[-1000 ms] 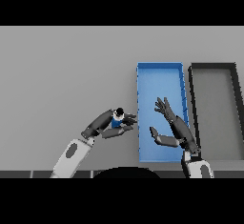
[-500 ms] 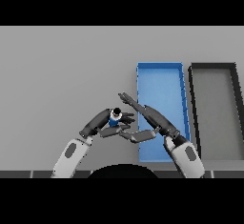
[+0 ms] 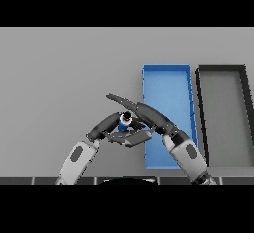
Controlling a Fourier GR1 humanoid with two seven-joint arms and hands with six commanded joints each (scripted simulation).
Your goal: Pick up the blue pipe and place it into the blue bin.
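Blue pipe point(image 3: 123, 123) sat clamped in my left hand point(image 3: 110, 126), above the grey table point(image 3: 64, 73); my right hand point(image 3: 141, 114), fingers straight, lay at its 2 o'clock, blue bin point(image 3: 168, 68) at 3 o'clock.

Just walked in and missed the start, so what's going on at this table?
The robot is working on getting a blue pipe into the blue bin. Both hands meet at the pipe, left of the bin: the left hand has its fingers curled round it, and the right hand reaches across with straight fingers. The pipe is not in the bin yet. A dark bin stands to the right of the blue one.
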